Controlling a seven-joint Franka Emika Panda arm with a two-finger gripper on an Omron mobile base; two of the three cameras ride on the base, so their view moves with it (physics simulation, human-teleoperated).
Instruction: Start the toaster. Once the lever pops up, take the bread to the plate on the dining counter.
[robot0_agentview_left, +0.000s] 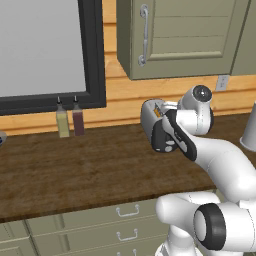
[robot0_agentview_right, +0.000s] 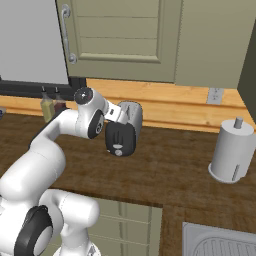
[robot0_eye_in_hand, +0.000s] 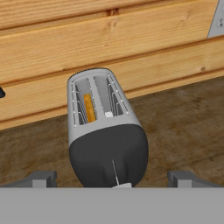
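Step in hand, by judgement: waiting for the toaster (robot0_eye_in_hand: 105, 131) to pop up its pressed lever (robot0_eye_in_hand: 121, 185), the pale tab at the foot of the slit in the black end panel. Best done by holding still, clear of the tab and the slots, until the lever pops up. Side load on the rounded body to be avoided; likely to skid on the worktop (robot0_agentview_left: 75, 170). Toaster standing on the dark wood worktop near the wooden back wall, black end panel toward the camera in the hand view. Bread (robot0_eye_in_hand: 89, 107) sunk in the left slot, orange-brown edge just visible. End effector (robot0_eye_in_hand: 113, 178) spread wide, holding nothing, fingertips (robot0_eye_in_hand: 41, 178) flanking the black end and apart from it. Arm folded up from the base, forearm level over the worktop, hand aimed at the toaster (robot0_agentview_right: 131, 116) end-on, close above it.
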